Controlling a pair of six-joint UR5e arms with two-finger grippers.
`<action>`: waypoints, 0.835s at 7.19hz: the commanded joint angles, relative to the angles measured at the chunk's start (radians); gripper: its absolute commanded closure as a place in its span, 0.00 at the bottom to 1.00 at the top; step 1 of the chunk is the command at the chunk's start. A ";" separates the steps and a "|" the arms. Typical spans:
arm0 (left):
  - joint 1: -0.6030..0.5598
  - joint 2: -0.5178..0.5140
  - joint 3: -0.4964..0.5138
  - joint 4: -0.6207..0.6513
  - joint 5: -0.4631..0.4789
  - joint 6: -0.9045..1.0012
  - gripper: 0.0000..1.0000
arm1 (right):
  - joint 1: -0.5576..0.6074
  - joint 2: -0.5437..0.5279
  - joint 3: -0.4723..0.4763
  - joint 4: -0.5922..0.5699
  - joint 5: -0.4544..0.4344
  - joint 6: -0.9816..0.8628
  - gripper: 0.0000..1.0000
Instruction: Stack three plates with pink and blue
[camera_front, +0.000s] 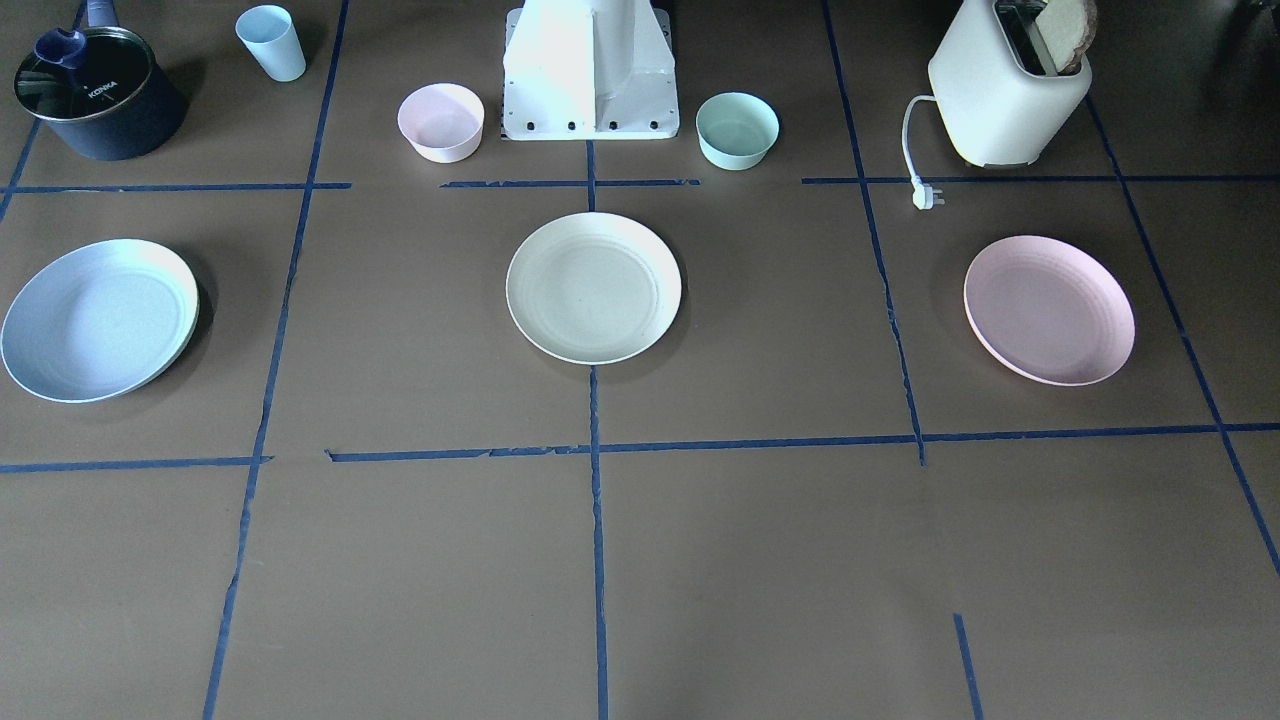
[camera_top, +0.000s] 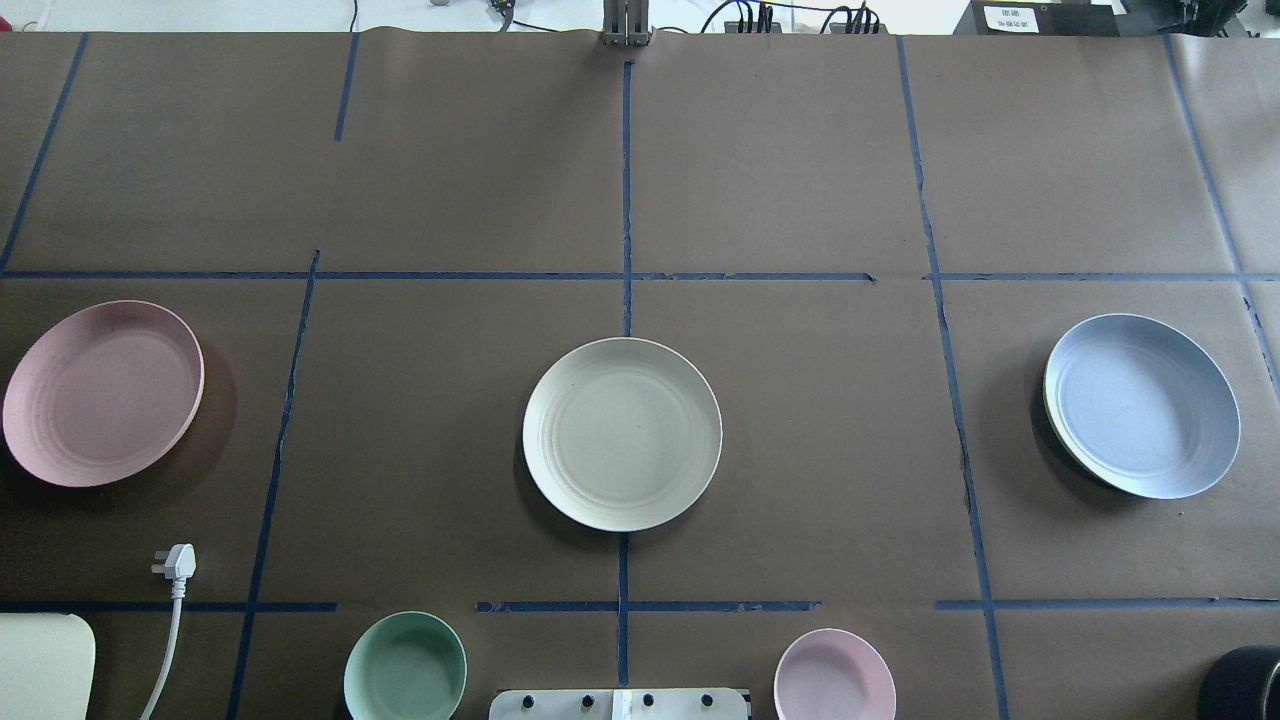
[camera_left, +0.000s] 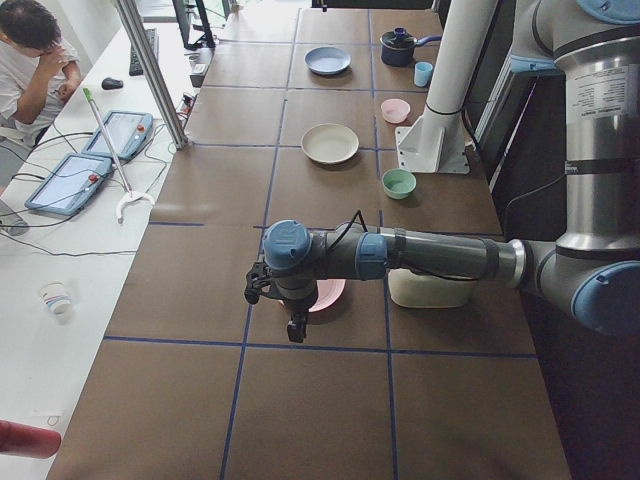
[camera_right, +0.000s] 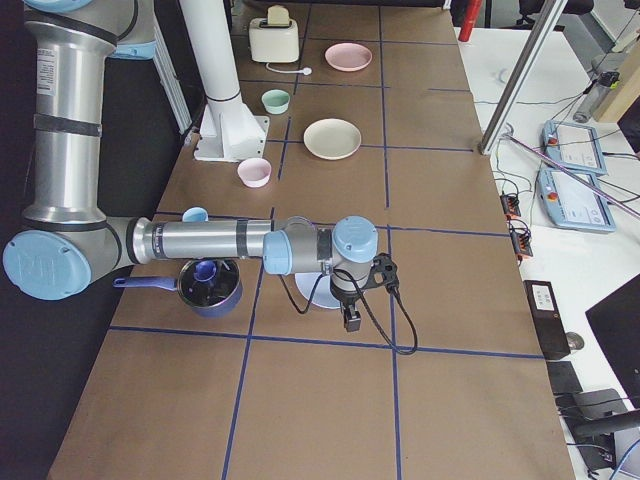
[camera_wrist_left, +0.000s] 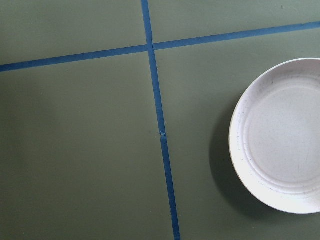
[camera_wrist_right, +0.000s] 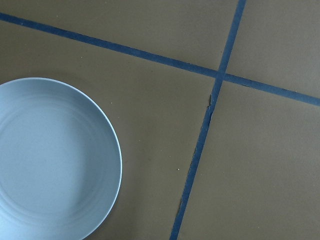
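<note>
While both arms reach out level over the brown table, items are listed by their place from the nearest gripper.

1. Left gripper: points down, raised off the table. It shows only in the side view, so I cannot tell whether its fingers are spread or pressed together. Nothing is seen in its grasp.
2. Pink plate: flat on the table, below the left gripper and just to its robot side, not touching it. It is partly hidden behind the wrist in the side view and lies at the right edge of the left wrist view.
3. Right gripper: points down, raised off the table. Finger spacing cannot be told, for the same reason.
4. Blue plate: flat on the table, below the right gripper and just to its robot side, apart from it. It lies at the lower left of the right wrist view.
5. Cream plate: flat on the table, between the two grippers and well apart from both, lying on a blue tape line.
6. Toaster holding a bread slice, its plug loose: on the robot side of the left gripper, past the pink plate.
7. Pot and cup: on the robot side of the right gripper.
8. Pink bowl and mint-green bowl: either side of the robot's base, well apart from both grippers.
</note>
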 joint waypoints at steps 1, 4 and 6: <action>0.060 -0.010 0.021 -0.028 -0.027 -0.041 0.00 | 0.000 0.000 -0.001 0.000 0.001 0.000 0.00; 0.158 -0.012 0.164 -0.369 -0.022 -0.291 0.00 | 0.000 0.001 0.001 0.000 0.001 0.000 0.00; 0.247 -0.015 0.257 -0.572 -0.021 -0.516 0.00 | 0.000 0.000 -0.001 0.000 0.003 0.000 0.00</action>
